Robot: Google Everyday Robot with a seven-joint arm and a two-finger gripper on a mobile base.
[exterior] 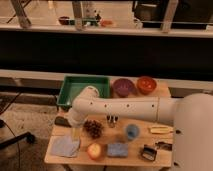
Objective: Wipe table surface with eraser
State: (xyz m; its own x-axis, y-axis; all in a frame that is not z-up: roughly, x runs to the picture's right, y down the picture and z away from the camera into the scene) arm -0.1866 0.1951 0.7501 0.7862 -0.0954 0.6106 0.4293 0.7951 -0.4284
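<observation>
The eraser (61,120) is a small dark block lying flat at the far left edge of the light wooden table surface (145,124). My white arm reaches in from the right, bends in front of the green tray and points down. My gripper (75,132) hangs low over the table's left part, just right of the eraser and above a blue-grey cloth (65,146). It is open, with nothing held. The eraser lies apart from it.
A green tray (70,89), a purple bowl (123,86) and an orange bowl (146,84) line the back. A dark bunch of grapes, blue cup (131,131), apple (93,150), blue sponge (117,149), yellowish item (159,129) and black-handled tool (162,145) crowd the table.
</observation>
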